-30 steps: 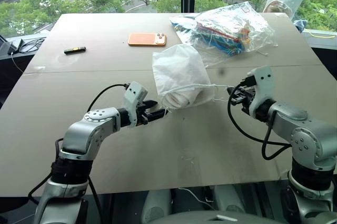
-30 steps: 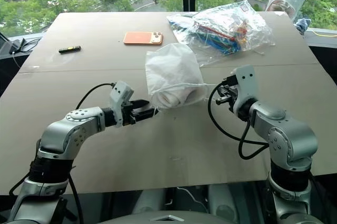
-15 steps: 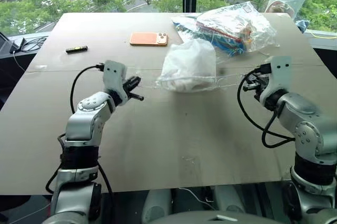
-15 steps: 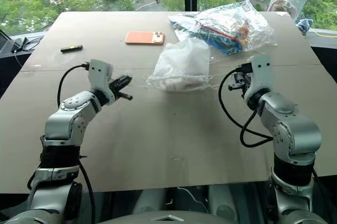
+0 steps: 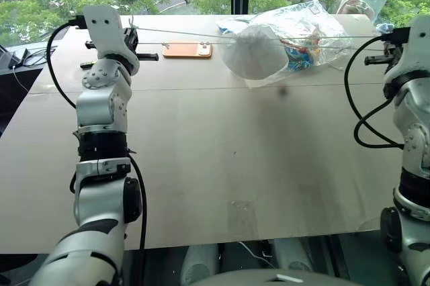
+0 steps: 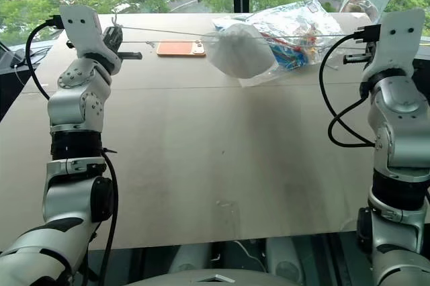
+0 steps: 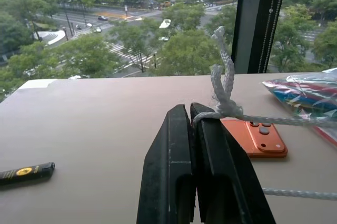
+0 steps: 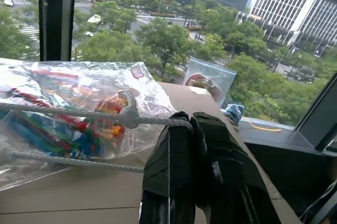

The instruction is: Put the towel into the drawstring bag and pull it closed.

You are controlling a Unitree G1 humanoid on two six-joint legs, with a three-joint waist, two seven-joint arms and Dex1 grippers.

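Now we see the drawstring bag (image 5: pixel 255 51) hanging above the table (image 5: pixel 222 158) between our raised hands, the left gripper (image 7: pixel 192 116) pinching one white cord (image 7: pixel 224 98) and the right gripper (image 8: pixel 190 124) pinching the other.

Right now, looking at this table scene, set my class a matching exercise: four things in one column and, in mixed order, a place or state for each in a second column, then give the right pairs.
Things
1. drawstring bag
2. left gripper
3. orange phone
4. black stick-shaped gadget

Places or states
A. lying flat on the table, behind the taut cord
B. shut on a knotted cord end
C. hanging off the table between two stretched cords
D. lying on the table near its left edge

Pairs: 1-C, 2-B, 3-A, 4-D
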